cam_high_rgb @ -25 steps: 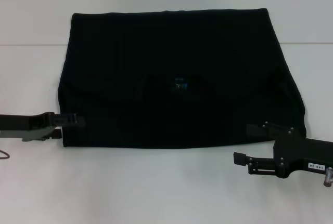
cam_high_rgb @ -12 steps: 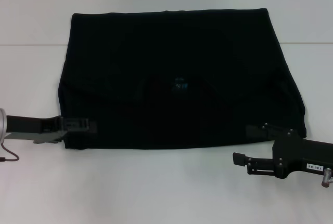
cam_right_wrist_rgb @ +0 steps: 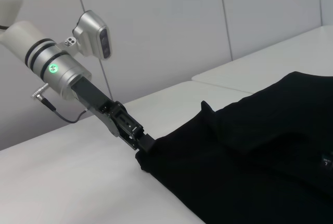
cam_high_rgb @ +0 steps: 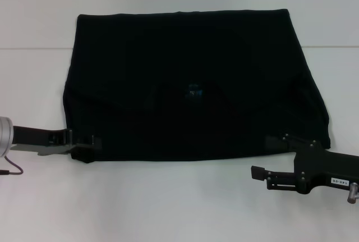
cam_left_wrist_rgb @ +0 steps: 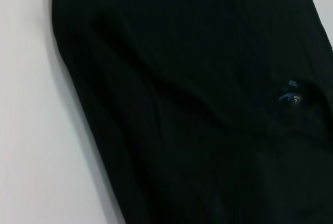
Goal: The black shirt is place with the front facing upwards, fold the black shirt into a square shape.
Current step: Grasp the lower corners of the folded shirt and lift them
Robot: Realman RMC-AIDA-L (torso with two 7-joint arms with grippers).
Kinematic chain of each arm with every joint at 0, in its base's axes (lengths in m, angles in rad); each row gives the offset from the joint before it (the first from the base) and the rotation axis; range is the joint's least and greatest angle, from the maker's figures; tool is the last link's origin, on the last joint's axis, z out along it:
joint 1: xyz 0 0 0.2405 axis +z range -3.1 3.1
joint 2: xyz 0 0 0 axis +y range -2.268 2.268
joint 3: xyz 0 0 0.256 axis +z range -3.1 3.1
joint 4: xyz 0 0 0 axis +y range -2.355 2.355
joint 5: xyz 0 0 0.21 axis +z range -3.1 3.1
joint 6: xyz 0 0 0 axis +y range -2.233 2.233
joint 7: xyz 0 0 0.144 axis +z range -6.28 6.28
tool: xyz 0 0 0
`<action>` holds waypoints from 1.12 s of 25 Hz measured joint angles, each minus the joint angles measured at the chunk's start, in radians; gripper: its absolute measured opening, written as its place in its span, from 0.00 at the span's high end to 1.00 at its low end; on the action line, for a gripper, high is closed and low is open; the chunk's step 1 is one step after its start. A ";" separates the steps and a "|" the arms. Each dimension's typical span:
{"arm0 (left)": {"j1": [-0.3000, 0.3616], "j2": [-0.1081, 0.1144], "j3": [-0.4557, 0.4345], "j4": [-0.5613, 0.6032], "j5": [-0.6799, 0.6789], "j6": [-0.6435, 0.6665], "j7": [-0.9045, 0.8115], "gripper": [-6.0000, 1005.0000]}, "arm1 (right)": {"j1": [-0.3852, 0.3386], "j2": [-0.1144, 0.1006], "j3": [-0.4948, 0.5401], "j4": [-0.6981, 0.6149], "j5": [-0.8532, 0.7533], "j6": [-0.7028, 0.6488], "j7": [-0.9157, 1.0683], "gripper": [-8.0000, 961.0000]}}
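Across the white counter [cam_high_rgb: 168, 208] the black shirt [cam_high_rgb: 190, 79] lies flat as a broad, partly folded dark panel, wider along its near edge than its far edge, with soft creases running through its middle. From the left wrist view the cloth [cam_left_wrist_rgb: 197, 104] fills nearly the whole picture, one straight edge set against the pale surface. At the shirt's near left corner the left end effector [cam_high_rgb: 88, 141] reaches in low from the side, its tip touching the cloth; the right wrist view shows that tip [cam_right_wrist_rgb: 144, 143] closing on the corner of the fabric, which bunches slightly there. At the near right corner the right end effector [cam_high_rgb: 276, 141] rests against the shirt's edge, and its fingers are spread. Near the shirt's centre sits the small blue neck label [cam_high_rgb: 194, 92].
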 joint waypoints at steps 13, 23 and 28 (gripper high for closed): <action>-0.004 0.005 0.009 -0.004 -0.004 -0.003 0.008 0.82 | -0.002 -0.023 0.001 -0.039 0.000 -0.002 0.152 0.02; -0.006 0.008 0.003 -0.002 -0.016 0.016 0.021 0.97 | 0.148 -0.215 -0.003 -0.166 -0.294 0.065 1.072 0.02; -0.006 0.009 -0.011 -0.004 -0.039 0.034 0.043 0.97 | 0.195 -0.232 -0.003 -0.181 -0.397 0.116 1.246 0.02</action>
